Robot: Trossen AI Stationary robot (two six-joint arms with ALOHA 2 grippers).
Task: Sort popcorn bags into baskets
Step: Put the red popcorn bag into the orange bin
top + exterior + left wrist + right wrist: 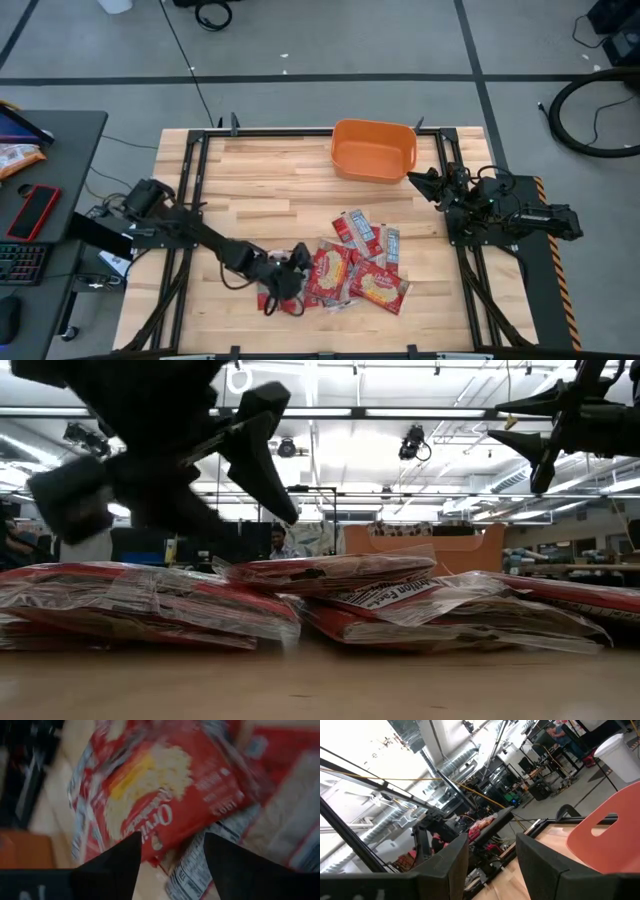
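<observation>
The right gripper [492, 865], fingers parted, points past the orange basket [607, 840] toward the cluttered room.

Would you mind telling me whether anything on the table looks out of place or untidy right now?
The popcorn bags lie in a loose, overlapping heap at the table's front, some tilted across others, none sorted. The orange basket at the back edge holds nothing. Nothing looks spilled or torn. The left gripper hangs over the heap's left end.

Popcorn bags [350, 268] well before basket [374, 151]
</observation>
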